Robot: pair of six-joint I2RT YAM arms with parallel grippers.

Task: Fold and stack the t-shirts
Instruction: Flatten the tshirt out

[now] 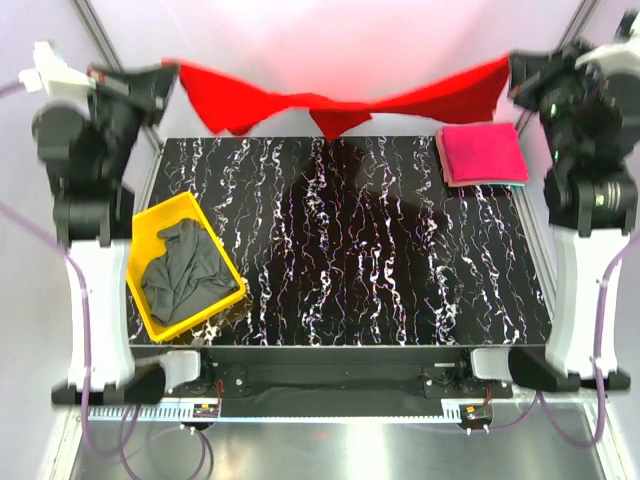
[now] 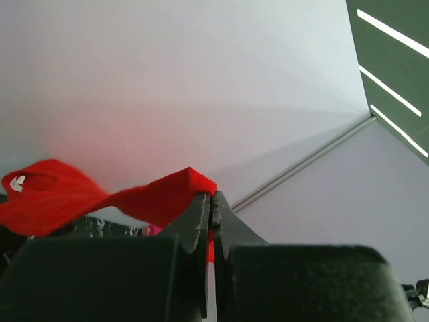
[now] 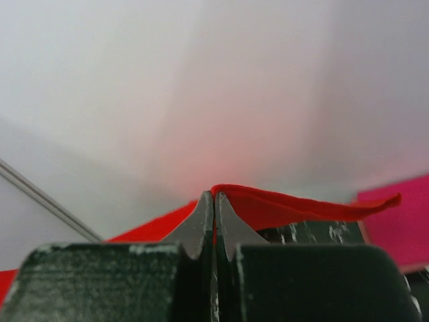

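Nearby, yellow tray (image 1: pixel 150 215): it sits at the near-left of the worktop (image 1: pixel 350 260) with a crumpled dark grey t-shirt (image 1: pixel 185 272) inside, not yet folded.
Magenta stack (image 1: pixel 482 152): folded magenta-pink t-shirts lie at the far right, roughly square to the worktop's edge.
Left end effector (image 2: pixel 212 196): closed, pinching one end of the red t-shirt (image 1: pixel 330 105) between its fingertips.
Right end effector (image 3: pixel 214 196): closed too, pinching the opposite end.
Red t-shirt, place: it hangs in the air over the worktop's far edge, strung between your two end effectors, sagging in the middle with loose flaps drooping.
Long axis: left to right, parallel to the far edge.
Facing: the white neck label (image 2: pixel 18 181) shows in the left wrist view, away from the pinch. You cannot tell front from back.
Step in hand: probably laying it out flat.
Doing it well: bring both ends toward you level and at one pace. Let the drooping flaps touch first, hold gentle tension, and steer between tray and stack.
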